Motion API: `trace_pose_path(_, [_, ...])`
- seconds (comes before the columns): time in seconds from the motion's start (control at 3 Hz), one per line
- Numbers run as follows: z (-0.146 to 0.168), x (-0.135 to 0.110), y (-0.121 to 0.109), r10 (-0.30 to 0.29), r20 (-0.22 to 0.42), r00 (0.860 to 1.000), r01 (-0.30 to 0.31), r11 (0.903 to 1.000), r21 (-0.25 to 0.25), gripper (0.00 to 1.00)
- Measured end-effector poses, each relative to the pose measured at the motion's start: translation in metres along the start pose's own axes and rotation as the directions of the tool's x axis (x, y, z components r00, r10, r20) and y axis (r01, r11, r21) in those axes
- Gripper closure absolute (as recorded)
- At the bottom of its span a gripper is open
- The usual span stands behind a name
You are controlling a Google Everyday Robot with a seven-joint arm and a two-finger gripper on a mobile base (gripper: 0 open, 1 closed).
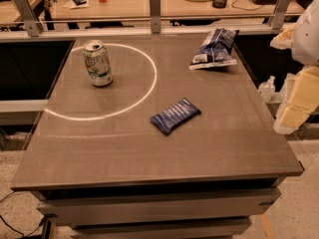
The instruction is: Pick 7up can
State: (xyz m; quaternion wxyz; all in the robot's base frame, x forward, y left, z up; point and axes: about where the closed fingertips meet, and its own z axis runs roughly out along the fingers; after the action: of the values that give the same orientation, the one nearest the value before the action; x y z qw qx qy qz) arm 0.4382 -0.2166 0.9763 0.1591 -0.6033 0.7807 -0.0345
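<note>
The 7up can (97,63) stands upright on the far left of the grey table (149,148), inside a bright ring of light. It has a green and white label and a silver top. My arm and gripper (295,103) show as pale blocky parts at the right edge of the view, beyond the table's right side and far from the can. Nothing is seen held in the gripper.
A dark blue snack packet (175,115) lies flat near the table's middle. A blue and white chip bag (215,49) lies at the far right corner. A railing with metal posts (155,4) runs behind the table, with a cluttered desk beyond it.
</note>
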Motion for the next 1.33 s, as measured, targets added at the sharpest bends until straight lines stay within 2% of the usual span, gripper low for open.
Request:
trace_pose_path(0.33, [0.0,0.0,0.0,0.0,0.0,1.0,0.0,1.0,0.0,0.0])
trace_pose_path(0.67, [-0.003,-0.003,0.0,-0.008,0.026,1.0,0.008,1.0,0.003,0.0])
trace_pose_path(1.0, [-0.013,-0.025,0.0,-0.023,0.141,0.99,0.022,0.9997,0.009,0.0])
trace_pose_path(1.33, [-0.019,-0.065,0.008,0.022,0.292,0.956,-0.021,0.9997,-0.008,0.0])
